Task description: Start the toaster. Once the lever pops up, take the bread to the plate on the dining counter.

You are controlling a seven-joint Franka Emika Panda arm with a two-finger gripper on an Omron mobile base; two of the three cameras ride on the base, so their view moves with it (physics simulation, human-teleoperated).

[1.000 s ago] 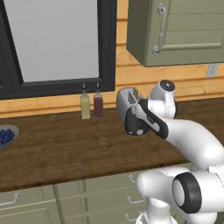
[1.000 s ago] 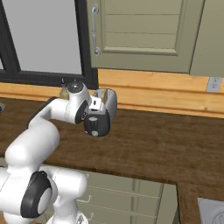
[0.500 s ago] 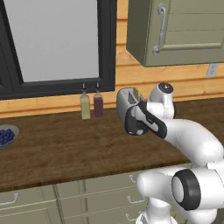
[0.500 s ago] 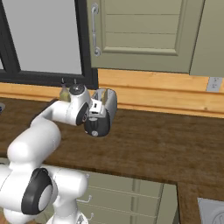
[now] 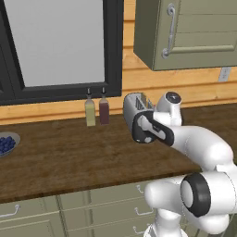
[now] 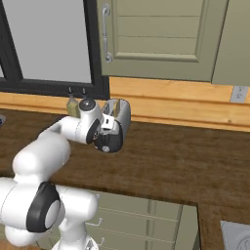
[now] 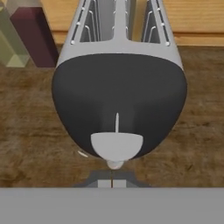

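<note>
Gripper point(image 5: 144, 128) sits right at the toaster's point(image 7: 119, 65) black end panel, lever point(image 7: 116, 146) low dead ahead, slot vertical; can't tell finger state.

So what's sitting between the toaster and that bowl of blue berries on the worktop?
Two bottles, one olive and one dark red, stand by the wall between the toaster and the berry bowl, in the left base view; otherwise bare wood.

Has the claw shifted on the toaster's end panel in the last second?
Yes. In both base views the claw sits lower on the toaster's end panel than before.
</note>
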